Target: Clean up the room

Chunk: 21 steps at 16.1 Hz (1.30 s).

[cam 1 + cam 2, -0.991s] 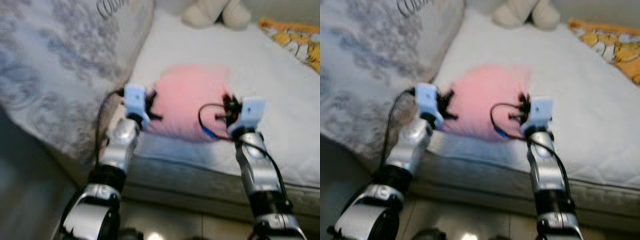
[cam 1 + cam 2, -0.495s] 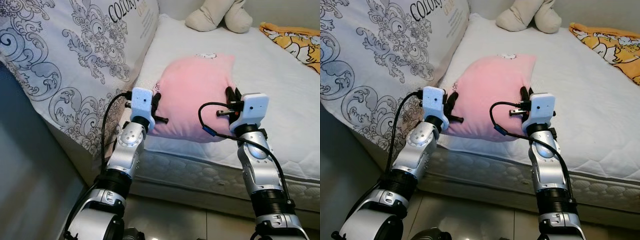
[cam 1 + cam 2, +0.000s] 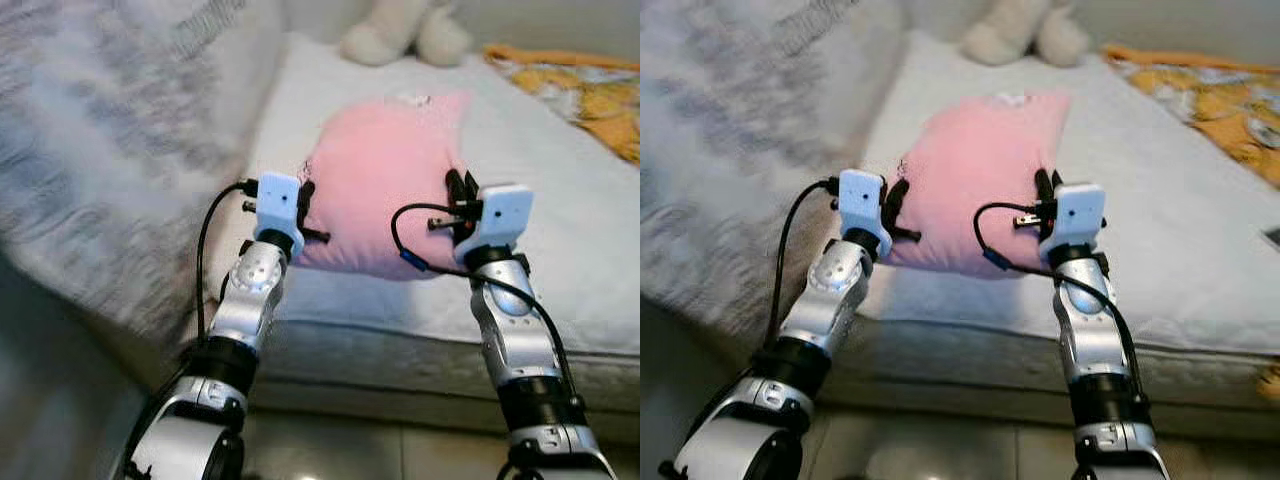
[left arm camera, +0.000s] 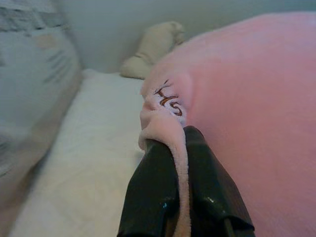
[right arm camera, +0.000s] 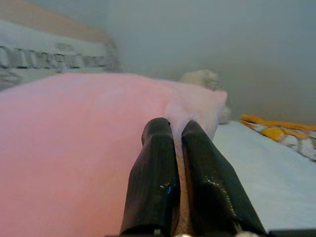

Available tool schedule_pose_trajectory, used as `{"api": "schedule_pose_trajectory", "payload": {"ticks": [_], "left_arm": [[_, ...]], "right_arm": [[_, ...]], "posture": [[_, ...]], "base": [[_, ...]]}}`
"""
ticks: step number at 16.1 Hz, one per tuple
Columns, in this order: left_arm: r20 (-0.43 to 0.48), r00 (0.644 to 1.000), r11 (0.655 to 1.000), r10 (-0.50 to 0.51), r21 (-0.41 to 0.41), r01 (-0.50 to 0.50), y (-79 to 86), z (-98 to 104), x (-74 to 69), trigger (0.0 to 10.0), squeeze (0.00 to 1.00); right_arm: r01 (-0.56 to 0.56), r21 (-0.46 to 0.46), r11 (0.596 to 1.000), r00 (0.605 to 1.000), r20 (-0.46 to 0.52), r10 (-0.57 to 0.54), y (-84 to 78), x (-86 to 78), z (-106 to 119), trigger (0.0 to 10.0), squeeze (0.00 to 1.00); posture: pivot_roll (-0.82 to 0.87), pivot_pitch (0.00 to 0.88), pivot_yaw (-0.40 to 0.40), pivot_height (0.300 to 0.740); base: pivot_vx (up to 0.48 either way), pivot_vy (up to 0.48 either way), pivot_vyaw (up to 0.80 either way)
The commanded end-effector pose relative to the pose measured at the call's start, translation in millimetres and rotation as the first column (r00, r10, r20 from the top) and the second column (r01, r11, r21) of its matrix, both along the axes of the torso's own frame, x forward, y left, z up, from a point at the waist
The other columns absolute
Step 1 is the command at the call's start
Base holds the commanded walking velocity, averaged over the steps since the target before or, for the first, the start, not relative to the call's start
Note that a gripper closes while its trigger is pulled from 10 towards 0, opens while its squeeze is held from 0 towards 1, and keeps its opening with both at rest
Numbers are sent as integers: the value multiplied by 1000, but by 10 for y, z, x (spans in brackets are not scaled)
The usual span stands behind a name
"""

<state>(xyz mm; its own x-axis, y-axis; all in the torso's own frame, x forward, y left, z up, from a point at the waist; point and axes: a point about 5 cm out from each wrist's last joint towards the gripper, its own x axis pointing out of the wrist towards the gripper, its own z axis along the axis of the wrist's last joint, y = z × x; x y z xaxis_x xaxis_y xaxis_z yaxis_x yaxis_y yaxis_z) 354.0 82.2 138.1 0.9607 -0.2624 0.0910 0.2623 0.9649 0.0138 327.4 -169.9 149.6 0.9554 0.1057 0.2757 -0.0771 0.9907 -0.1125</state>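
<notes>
Pink pillow (image 3: 385, 190) held over the bed's (image 3: 560, 200) near edge — left gripper (image 4: 170, 148) and right gripper (image 5: 178, 132) each pinching a side seam; best kept level, moving together.

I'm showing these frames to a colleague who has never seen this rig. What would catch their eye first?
Most striking is the big pink pillow at the near edge of the white mattress, pinched on either side: the left gripper and the right gripper each clamp a fold of its fabric. Beyond it, a beige plush toy sits at the far end of the bed, and an orange patterned blanket lies off to the right.
</notes>
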Motion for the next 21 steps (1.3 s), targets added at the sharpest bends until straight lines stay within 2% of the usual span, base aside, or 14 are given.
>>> {"api": "schedule_pose_trajectory", "payload": {"ticks": [1, 5, 7, 10, 13, 15, 19, 21], "left_arm": [[31, 999, 1000, 21, 4, -21, 5, 95, 32, 10000, 0], [42, 998, 999, 51, -2, -51, 53, 121, 44, 10000, 0], [34, 997, 997, 74, -30, -73, 81, 127, 52, 10000, 0], [37, 996, 996, 86, -35, -85, 98, 156, 69, 10000, 0], [-10, 994, 994, 105, 5, -105, 85, 134, 144, 10000, 0], [-38, 994, 994, 106, 16, -106, 29, 146, 199, 10000, 0], [-62, 992, 993, 114, 26, -113, -46, 165, 249, 10000, 0], [-33, 994, 993, 100, 64, -97, -25, 156, 226, 10000, 0]], "right_arm": [[11, 2, 1000, 999, 40, -11, -55, 13, 84, 10000, 0], [-3, 5, 1000, 1000, 21, 3, -33, 9, 40, 10000, 0], [-8, 10, 1000, 1000, 12, 8, -30, 7, 21, 10000, 0], [-23, 30, 999, 1000, -14, 23, -18, 16, -20, 10000, 0], [-63, 106, 992, 991, -115, 75, 4, 90, -137, 10000, 0], [-82, 110, 991, 983, -155, 98, 9, 154, -180, 10000, 0], [-102, 122, 987, 977, -177, 122, 13, 228, -165, 10000, 0], [-44, 149, 988, 984, -162, 68, -34, 199, -170, 10000, 0]], "posture": [[14, 0, -15, 740], [17, 0, -17, 740], [17, 0, -16, 740], [19, 0, -14, 740], [18, 0, -11, 740], [23, 0, -15, 740], [31, 0, -16, 740], [31, 0, -16, 740]], "base": [[480, 0, 0], [473, 0, 0], [373, 182, 0], [0, 459, 0], [0, 0, 0], [0, 0, 0], [0, 0, 0], [0, 0, 0]]}}
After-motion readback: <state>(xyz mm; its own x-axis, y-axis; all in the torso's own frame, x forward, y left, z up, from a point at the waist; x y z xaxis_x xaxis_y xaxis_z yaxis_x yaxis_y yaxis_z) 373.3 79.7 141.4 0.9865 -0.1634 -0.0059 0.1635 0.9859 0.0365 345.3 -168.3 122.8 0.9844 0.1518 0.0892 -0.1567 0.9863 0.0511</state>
